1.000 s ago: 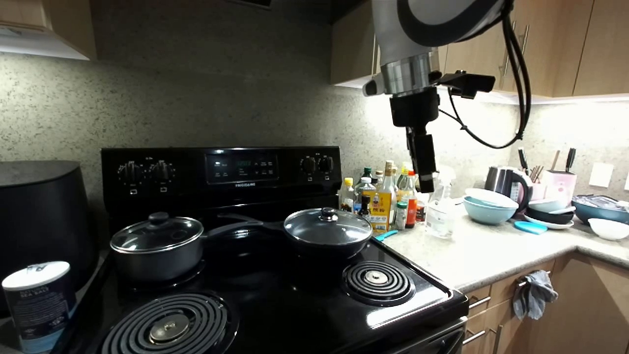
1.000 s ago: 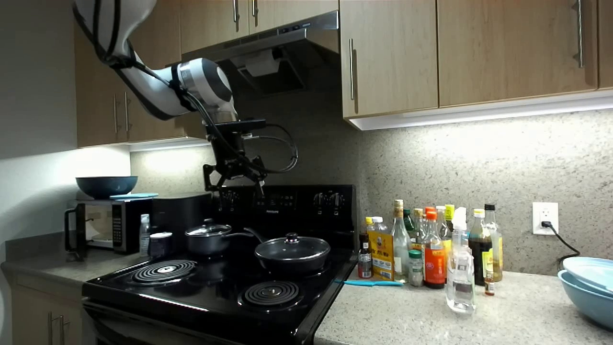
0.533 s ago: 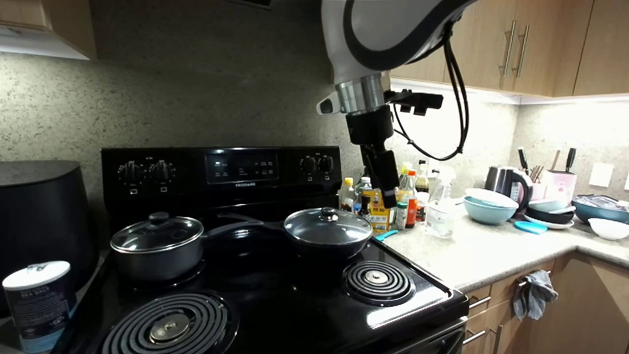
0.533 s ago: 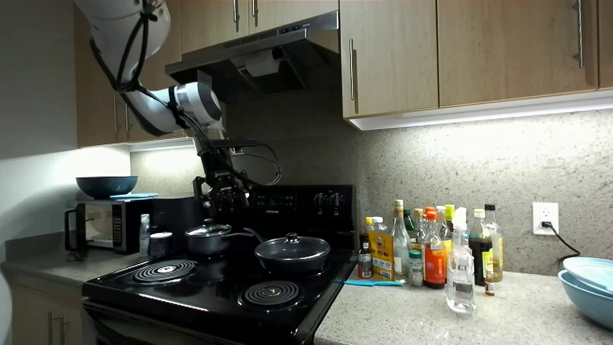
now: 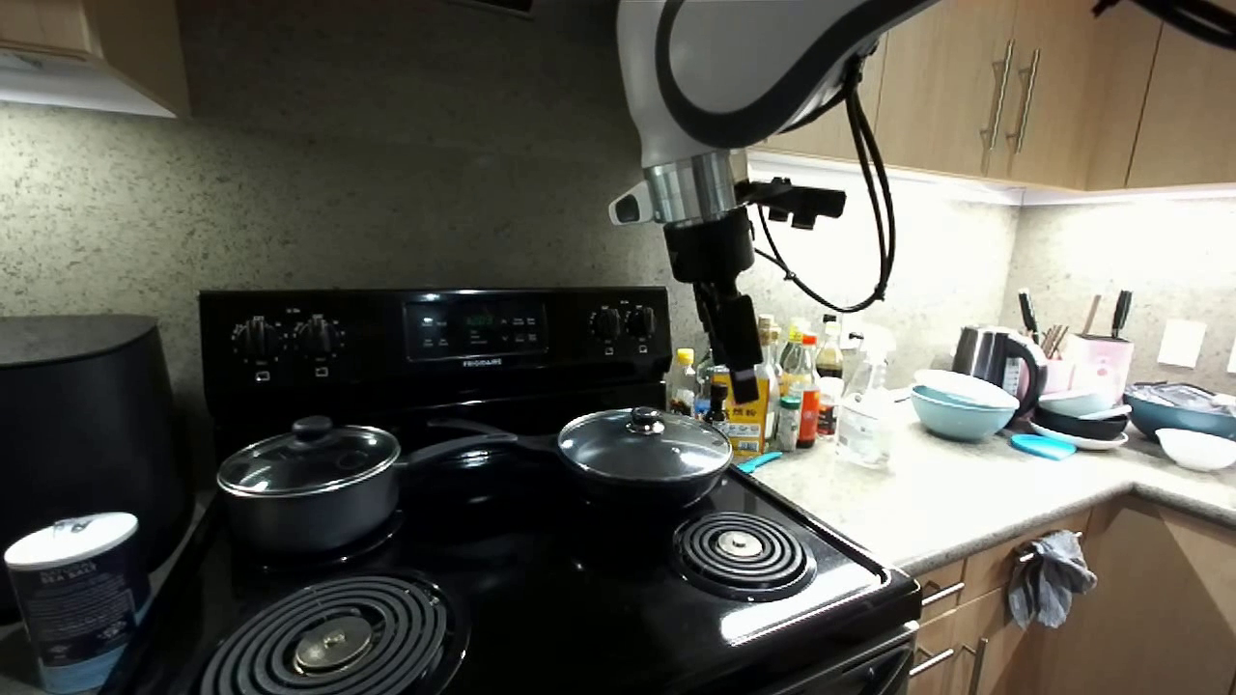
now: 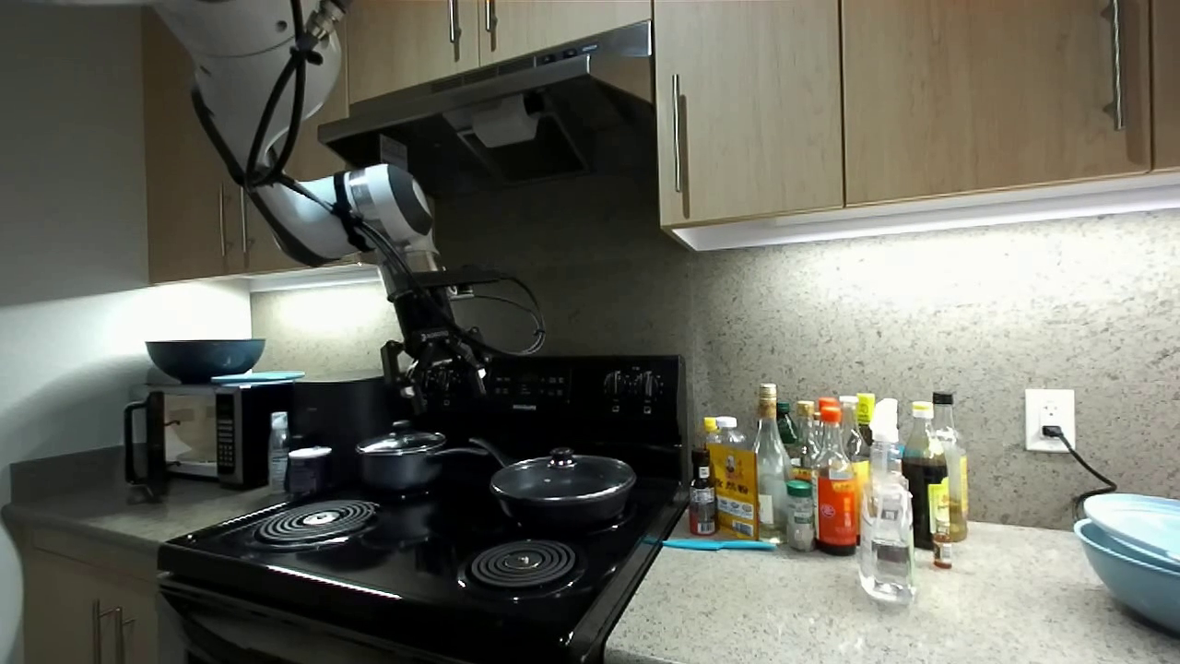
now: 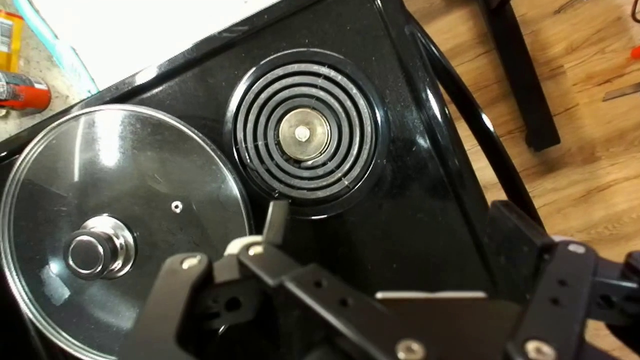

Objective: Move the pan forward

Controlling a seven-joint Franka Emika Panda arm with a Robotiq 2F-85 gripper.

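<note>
One wide, shallow dark pan (image 6: 562, 504) under a domed, steel-rimmed glass lid (image 7: 145, 200) sat at the rear of the glossy black stove (image 5: 541, 598), beside a deeper, glass-lidded grey pot (image 5: 311, 514), both insides too dark to read, while the black jaws hung spread overhead.

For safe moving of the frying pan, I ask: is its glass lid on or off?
On: in both exterior views, the glass lid covers the frying pan, its knob on top.
</note>
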